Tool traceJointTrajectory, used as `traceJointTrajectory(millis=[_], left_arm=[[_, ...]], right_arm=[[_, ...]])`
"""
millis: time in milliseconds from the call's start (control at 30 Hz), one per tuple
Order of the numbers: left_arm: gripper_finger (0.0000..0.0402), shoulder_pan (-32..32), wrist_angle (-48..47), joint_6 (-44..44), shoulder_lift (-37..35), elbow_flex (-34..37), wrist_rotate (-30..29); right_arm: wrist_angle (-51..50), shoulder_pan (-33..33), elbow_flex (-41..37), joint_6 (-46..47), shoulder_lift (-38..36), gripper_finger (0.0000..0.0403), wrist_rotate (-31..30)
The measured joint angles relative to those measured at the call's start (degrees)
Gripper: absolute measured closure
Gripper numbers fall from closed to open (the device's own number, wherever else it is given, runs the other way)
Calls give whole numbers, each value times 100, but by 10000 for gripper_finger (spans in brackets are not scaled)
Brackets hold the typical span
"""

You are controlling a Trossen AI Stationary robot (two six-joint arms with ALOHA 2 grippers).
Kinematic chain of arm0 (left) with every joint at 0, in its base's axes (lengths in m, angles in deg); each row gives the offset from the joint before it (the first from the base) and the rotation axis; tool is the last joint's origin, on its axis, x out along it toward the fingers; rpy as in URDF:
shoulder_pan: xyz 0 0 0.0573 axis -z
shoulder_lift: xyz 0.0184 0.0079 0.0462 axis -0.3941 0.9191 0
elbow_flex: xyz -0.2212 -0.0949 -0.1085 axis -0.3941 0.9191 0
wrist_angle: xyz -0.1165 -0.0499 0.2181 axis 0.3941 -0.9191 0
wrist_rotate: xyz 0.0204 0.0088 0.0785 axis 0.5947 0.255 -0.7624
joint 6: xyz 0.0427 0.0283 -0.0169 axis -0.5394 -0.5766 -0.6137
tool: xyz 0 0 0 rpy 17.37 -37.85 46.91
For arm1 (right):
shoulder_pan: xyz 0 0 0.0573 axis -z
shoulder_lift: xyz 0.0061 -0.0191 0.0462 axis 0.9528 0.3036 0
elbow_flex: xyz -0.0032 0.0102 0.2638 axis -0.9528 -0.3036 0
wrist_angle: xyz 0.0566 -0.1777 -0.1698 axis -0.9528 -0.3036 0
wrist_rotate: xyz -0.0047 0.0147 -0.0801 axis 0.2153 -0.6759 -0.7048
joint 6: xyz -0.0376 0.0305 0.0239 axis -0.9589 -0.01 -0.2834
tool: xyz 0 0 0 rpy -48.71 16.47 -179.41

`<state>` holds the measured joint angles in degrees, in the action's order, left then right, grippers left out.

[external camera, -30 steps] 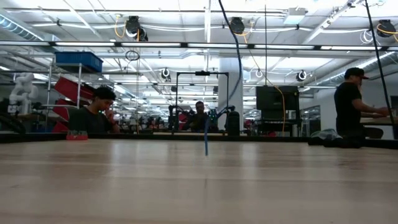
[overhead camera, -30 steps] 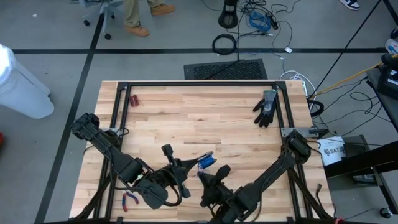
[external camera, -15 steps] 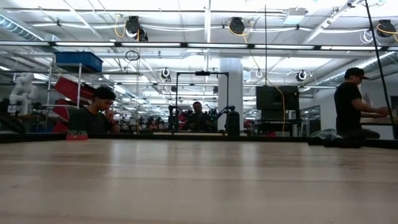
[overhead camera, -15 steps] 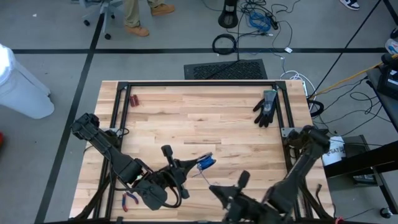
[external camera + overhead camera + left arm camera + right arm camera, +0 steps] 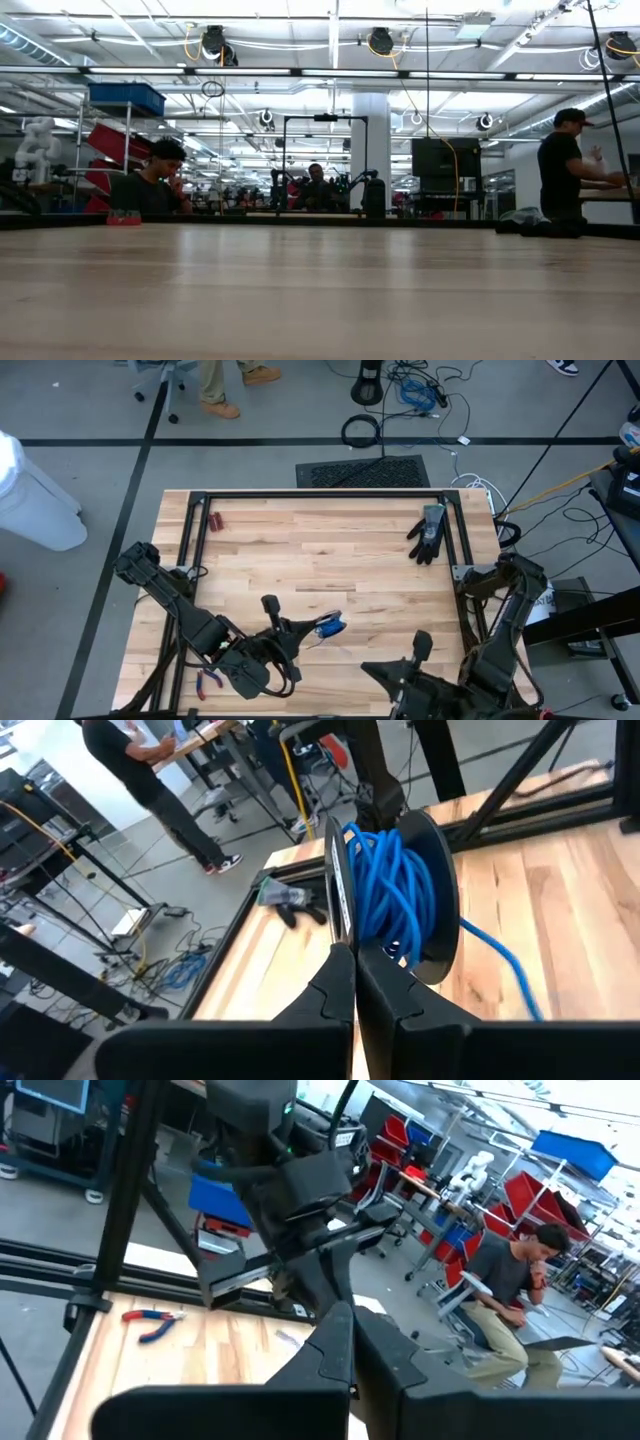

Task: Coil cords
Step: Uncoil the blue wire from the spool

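The right gripper (image 5: 378, 673) has swung back toward the table's near edge, fingers closed and empty. The left gripper (image 5: 354, 972) pinches the spool's rim; the blue cord (image 5: 395, 890), wound there, trails down toward the wood

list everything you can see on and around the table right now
cord: one, bright blue, wound on a dark spool held in the left gripper, a loose end trailing onto the wood
glove: one, black, far right of the table
pliers: one, red-handled, near left edge
small red items: far left corner, too small to tell
table: one, light wood, black frame
people: at least three, in the room behind
left gripper: shut on the spool, near centre
right gripper: shut, empty, by the near edge
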<state>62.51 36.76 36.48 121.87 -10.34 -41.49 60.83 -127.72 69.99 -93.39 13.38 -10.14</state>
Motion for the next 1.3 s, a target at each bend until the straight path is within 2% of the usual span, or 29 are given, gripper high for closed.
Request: traceJointTrajectory(millis=[133, 233, 400, 500, 600, 900, 1067, 1300], left_arm=[[398, 22, -51, 12, 0, 0, 9], [398, 23, -4, 7, 0, 0, -7], [398, 21, 66, 9, 0, 1, -287], [398, 21, 257, 4, 0, 2, -404], [398, 21, 480, 2, 0, 2, -452], [398, 83, 599, -35, 0, 4, -469], [398, 86, 603, -42, 0, 7, -476], [398, 86, 607, -44, 0, 7, -477]], right_arm=[[11, -29, 4, 20, -112, 402, -1], [-360, -29, 9, 472, -65, 402, 97], [-2344, 4, 9, 2521, 323, 402, 777], [-3215, 19, 7, 3504, 777, 399, 635], [-3518, 100, 0, 3963, 1235, 387, 213], [-3151, 736, 0, 3968, 2124, 307, -1003], [-2997, 1036, -2, 3968, 2229, 277, -987], [-2937, 1100, -2, 3738, 2231, 281, -531]])
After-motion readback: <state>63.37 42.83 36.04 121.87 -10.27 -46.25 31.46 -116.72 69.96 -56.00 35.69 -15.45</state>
